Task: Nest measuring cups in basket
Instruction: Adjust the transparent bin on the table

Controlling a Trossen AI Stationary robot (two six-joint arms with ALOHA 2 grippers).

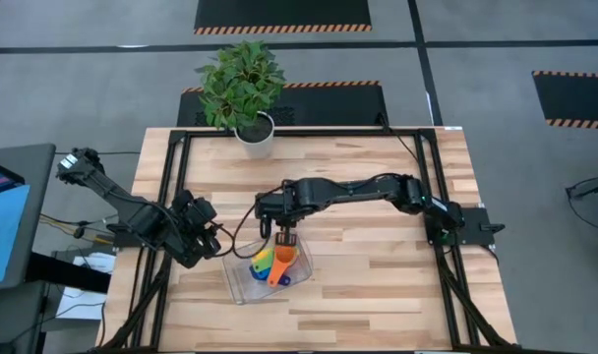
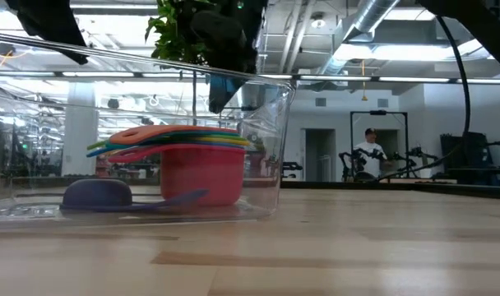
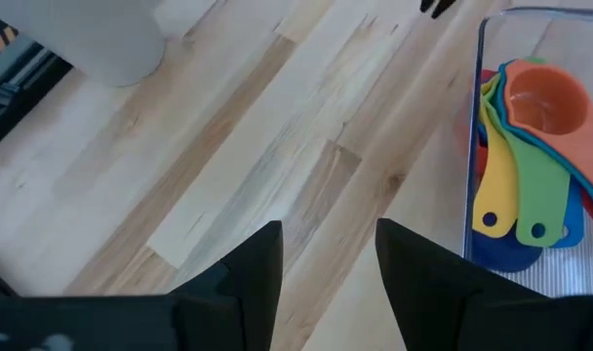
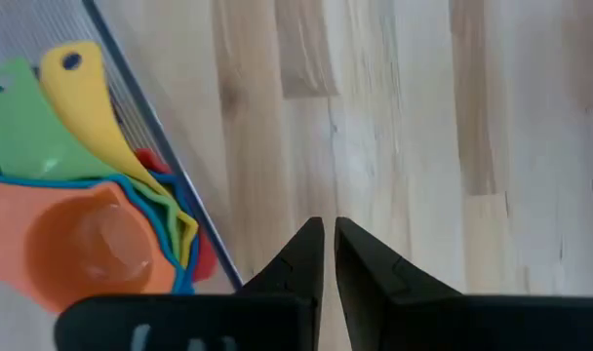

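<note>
High view: right hand (image 1: 285, 239) just above nested measuring cups (image 1: 272, 264).

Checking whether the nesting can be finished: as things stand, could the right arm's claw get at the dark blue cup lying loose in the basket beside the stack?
Probably yes. The right claw hangs over the open-topped basket; the dark blue cup lies only partly under the stack's handles.

no text to read in any view, no label or brand on the measuring cups (image 3: 531, 146), no numbers on their handles, no print on the basket (image 2: 266, 148), no sign readable in the room behind the table
</note>
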